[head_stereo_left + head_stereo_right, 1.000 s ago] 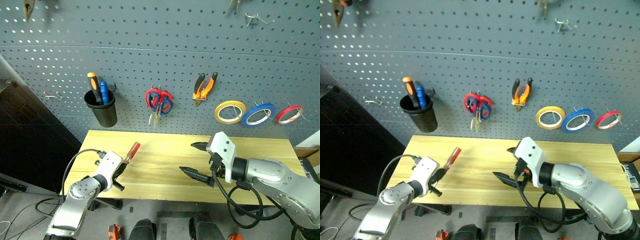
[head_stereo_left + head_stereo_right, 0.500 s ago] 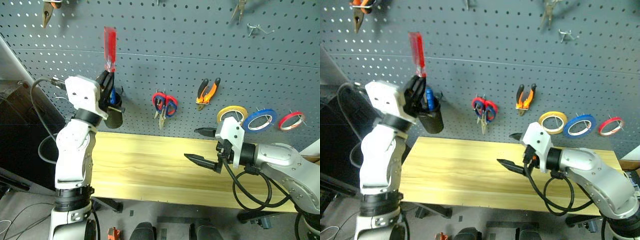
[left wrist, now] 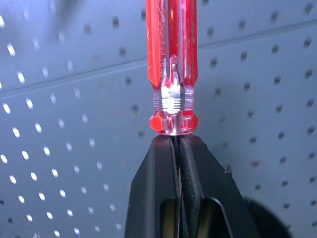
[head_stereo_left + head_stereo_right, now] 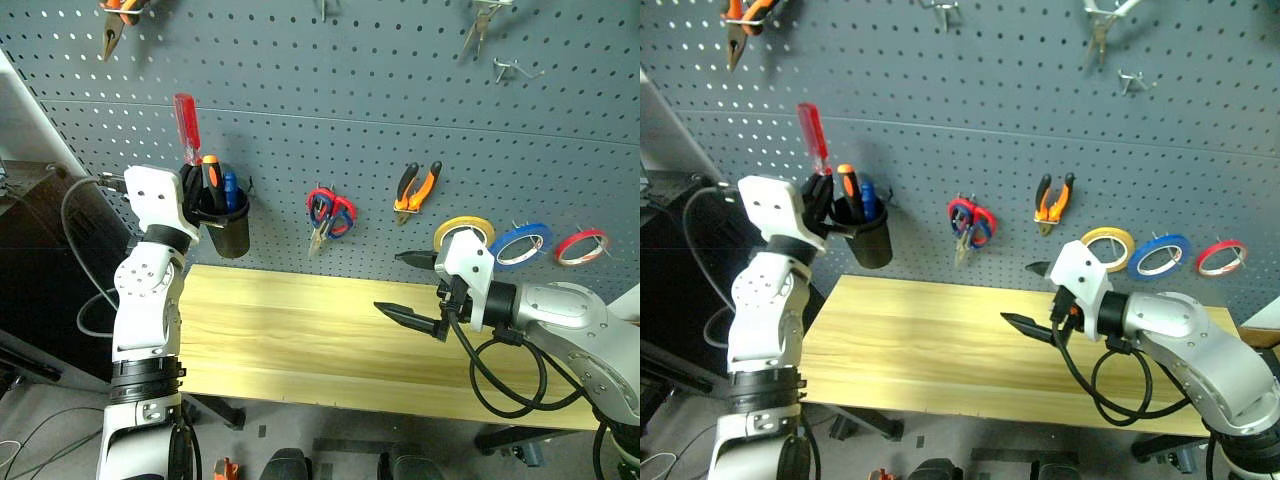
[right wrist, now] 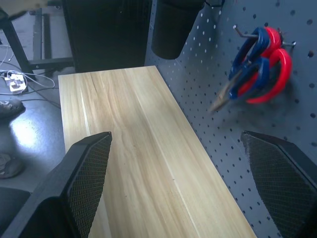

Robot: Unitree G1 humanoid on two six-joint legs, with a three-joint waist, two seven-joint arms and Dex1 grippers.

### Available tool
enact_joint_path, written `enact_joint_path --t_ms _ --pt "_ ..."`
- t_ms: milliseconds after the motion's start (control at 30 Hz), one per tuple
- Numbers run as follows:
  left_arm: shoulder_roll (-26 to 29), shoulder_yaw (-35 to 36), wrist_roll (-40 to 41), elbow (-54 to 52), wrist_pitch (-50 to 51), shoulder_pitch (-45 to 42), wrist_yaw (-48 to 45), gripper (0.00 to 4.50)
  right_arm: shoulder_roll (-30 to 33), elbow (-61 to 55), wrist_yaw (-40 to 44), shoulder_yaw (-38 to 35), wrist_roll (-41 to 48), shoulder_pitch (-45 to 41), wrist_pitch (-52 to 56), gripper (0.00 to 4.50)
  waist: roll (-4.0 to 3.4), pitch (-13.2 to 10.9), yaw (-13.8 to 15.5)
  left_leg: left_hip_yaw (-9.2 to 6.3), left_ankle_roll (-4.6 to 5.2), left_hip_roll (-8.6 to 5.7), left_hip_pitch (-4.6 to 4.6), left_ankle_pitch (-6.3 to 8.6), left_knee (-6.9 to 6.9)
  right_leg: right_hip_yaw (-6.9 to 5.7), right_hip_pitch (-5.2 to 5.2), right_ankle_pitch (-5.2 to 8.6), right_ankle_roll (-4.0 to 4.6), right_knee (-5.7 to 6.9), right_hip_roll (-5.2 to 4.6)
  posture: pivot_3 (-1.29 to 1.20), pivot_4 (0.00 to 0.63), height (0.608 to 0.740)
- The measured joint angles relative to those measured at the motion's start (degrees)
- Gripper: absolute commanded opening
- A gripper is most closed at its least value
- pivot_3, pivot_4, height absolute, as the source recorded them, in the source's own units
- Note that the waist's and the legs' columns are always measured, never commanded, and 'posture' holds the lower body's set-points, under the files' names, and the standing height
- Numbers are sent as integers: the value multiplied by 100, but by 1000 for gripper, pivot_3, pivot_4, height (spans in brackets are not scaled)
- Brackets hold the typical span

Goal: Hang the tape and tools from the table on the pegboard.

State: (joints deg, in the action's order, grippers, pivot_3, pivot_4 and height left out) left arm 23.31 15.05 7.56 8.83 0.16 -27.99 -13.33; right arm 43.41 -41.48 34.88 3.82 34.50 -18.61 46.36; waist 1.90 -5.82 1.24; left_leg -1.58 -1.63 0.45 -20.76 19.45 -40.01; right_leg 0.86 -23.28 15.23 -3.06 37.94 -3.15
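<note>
Against pegboard (image 4: 400,90), screwdriver (image 4: 186,127) shaft hidden between left hand (image 4: 192,182) fingers.

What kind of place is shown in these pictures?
Probably a workshop or a tool corner. A grey pegboard on the wall carries hanging pliers, scissors and rolls of tape, and a plain wooden table stands just below it.
</note>
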Motion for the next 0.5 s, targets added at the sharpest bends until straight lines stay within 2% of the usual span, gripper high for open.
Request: enact_joint_path --t_ms 167,300,500 --pt "-262 -12 69 197 -161 -127 52 2680 34 -97 -4 -52 0 1 18 4500 25 95 -11 -1 -1 0 -1 0 0 -1 0 0 0 0 0 -6 22 740" --pt "-433 19 281 -142 -30 -75 151 3957 80 -141 -3 -151 6 90 22 4500 27 197 -33 -3 0 1 2 0 0 5 1 0 0 2 0 -2 16 740" --pt "-509 -244 380 -1439 556 593 126 3957 -71 -232 -256 -635 -82 715 -126 4500 30 314 -27 -4 5 1 20 3 1 9 17 0 0 6 0 37 10 740"
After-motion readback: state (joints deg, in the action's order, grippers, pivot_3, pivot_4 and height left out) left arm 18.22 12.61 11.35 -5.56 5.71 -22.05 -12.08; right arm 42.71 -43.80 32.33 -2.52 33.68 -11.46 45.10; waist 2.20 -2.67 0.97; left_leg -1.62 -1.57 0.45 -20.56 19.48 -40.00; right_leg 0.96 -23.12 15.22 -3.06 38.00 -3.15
